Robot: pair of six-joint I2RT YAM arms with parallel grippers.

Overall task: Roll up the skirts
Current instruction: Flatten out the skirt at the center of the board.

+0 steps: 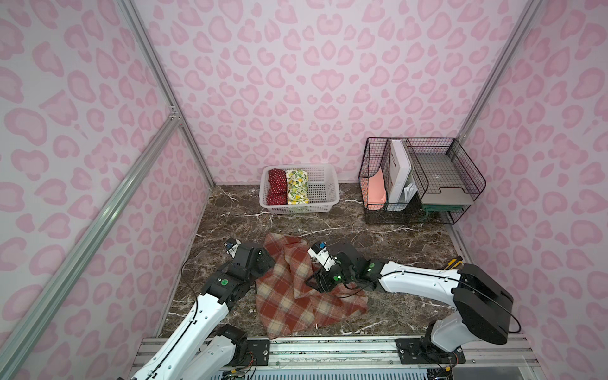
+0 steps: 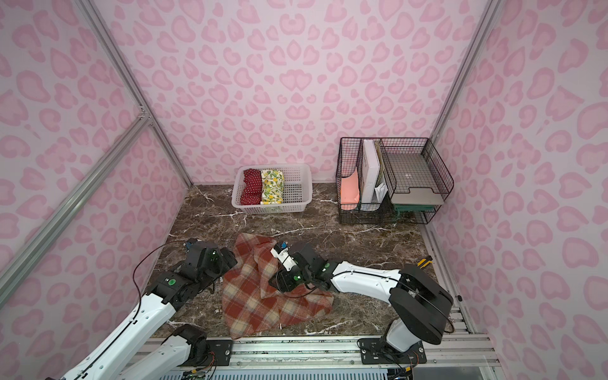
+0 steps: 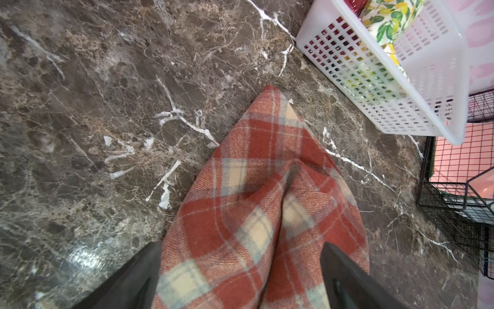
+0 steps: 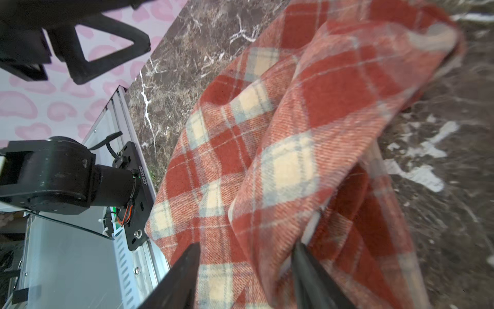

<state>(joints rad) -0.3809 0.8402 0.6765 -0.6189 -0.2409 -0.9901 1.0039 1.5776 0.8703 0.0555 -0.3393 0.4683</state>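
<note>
Two are done. The red skirt with white polka dots (image 1: pixel 276 186) and the white-yellow lemon-print skirt (image 1: pixel 297 186) sit rolled side by side in the white plastic lattice basket (image 1: pixel 325 194) at the back wall.

The third, the thick rust-red and cream plaid skirt (image 1: pixel 296 296), lies crumpled on the brown marble tabletop (image 1: pixel 394 237). It's between the two arms, well apart from the basket, and its near corner reaches the aluminium front rail (image 1: pixel 329 345). It isn't rolled. Looks like the flatten/arrange stage to me.

Left gripper (image 3: pixel 240 244): fingers spread wide, straddling the far pointed end of the plaid, pinching nothing.

Right gripper (image 4: pixel 246 244): fingers part-way apart around a raised fold of plaid, with one finger tucked under the flap. Can't tell if it's biting the cloth or just sitting around it.

My take on doing this step well:
- The cloth is bunched in the middle with a flap doubled over. Rolling it like this would give a lumpy roll, so spread it first.
- Take one edge per claw and grab at the hem. Pinch a single layer, not the doubled fold, or the lower layer drags along.
- Pull outward and low over the marble until it's flat, then start the roll from a narrow end, with both claws advancing evenly.
- The weave is thick and probably springs back, so keep one claw pinning the roll while the other regrasps.
- Don't pull toward the rail, or the near corner could slide off the marble.
</note>
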